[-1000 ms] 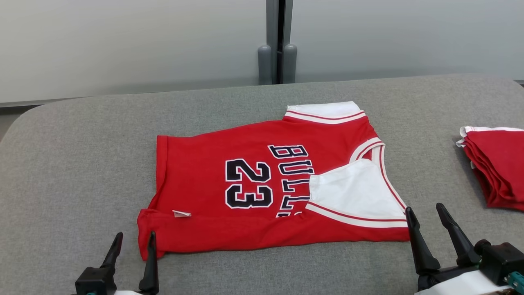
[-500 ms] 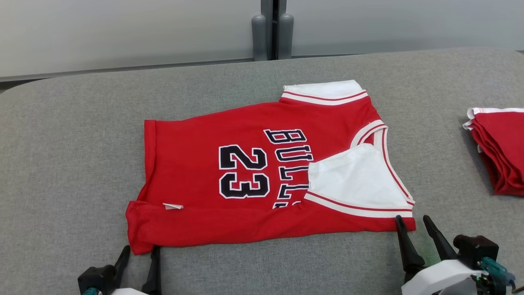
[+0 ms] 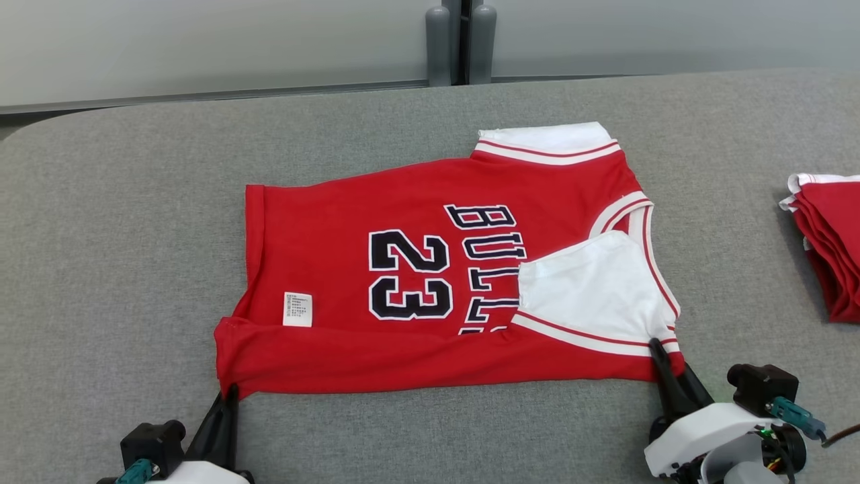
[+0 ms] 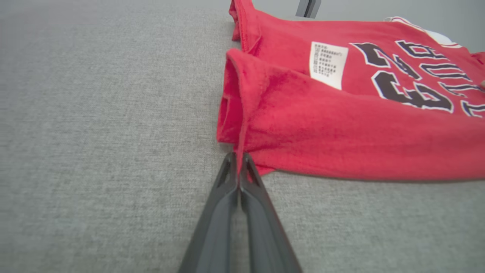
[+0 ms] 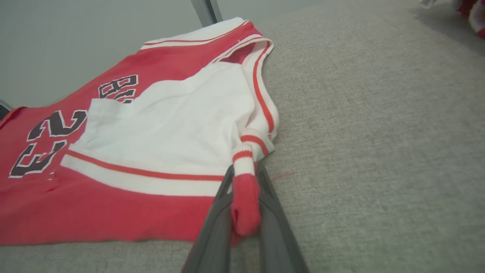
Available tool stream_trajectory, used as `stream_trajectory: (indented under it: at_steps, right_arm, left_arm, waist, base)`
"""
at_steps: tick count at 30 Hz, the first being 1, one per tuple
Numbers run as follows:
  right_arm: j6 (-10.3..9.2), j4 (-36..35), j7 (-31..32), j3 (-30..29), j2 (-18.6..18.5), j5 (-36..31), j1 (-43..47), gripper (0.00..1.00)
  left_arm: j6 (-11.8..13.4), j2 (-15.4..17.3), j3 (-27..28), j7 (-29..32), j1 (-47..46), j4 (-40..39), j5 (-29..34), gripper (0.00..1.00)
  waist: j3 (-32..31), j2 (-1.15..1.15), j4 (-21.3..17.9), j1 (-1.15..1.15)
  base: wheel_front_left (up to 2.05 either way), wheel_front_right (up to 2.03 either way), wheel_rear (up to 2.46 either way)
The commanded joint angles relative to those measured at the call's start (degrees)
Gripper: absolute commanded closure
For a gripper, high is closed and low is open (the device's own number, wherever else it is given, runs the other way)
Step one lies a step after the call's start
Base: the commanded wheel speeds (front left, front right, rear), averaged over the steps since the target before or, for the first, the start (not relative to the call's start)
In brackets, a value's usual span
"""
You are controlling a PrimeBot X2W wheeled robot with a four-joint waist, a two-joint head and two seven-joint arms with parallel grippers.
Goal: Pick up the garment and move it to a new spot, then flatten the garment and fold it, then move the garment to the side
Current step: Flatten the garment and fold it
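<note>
The garment (image 3: 403, 269) is a red jersey with "23" and white trim, lying flat on the grey padded table (image 3: 101, 235) with its near edge folded over. My left gripper (image 3: 228, 396) is shut on its near left hem corner; in the left wrist view the two fingers meet at the tip (image 4: 238, 157), pinching the edge of the garment (image 4: 322, 125). My right gripper (image 3: 662, 356) is shut on the near right shoulder corner. In the right wrist view a red and white strap of the garment (image 5: 113, 197) bunches between the tips of the gripper (image 5: 245, 168).
A stack of folded red garments (image 3: 830, 249) lies at the table's right edge, also glimpsed in the right wrist view's top corner (image 5: 470, 11). Two grey posts (image 3: 457, 40) stand behind the table's far edge before a pale wall.
Both grippers went from open beside the near corners to shut on them. The white care label near the left corner now lies flat. The head camera has shifted.
</note>
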Motion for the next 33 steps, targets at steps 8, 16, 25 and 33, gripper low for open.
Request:
stream_trajectory:
  at_steps: [8,16,25,33]
  right_arm:
    - [-0.13,-5.1,-0.8,-0.3,-1.6,2.2,6.6,1.0]
    - [-0.14,-13.8,0.7,-2.2,-1.4,2.0,19.2,1.0]
    - [-0.13,-22.2,4.4,-5.9,0.0,-1.9,24.2,0.0]
    - [-0.12,-32.9,6.0,-9.0,-1.8,-8.3,20.3,0.0]
  left_arm:
    - [-0.6,3.8,-0.4,1.3,3.2,-2.6,1.6,1.0]
    - [0.7,6.4,-0.6,9.2,9.9,-8.7,-0.1,1.0]
    - [3.6,6.0,-0.4,13.2,14.2,-16.6,-1.1,0.0]
    - [8.1,4.3,1.1,7.0,11.6,-22.5,1.4,0.0]
  waist:
    - [-2.6,0.0,1.3,0.0]
    - [-6.3,0.0,2.0,0.0]
    - [-7.7,0.0,1.8,0.0]
    - [-8.0,0.0,1.1,0.0]
  base:
    - [0.0,0.0,0.0]
    - [0.0,0.0,0.0]
    - [0.0,0.0,0.0]
    - [0.0,0.0,0.0]
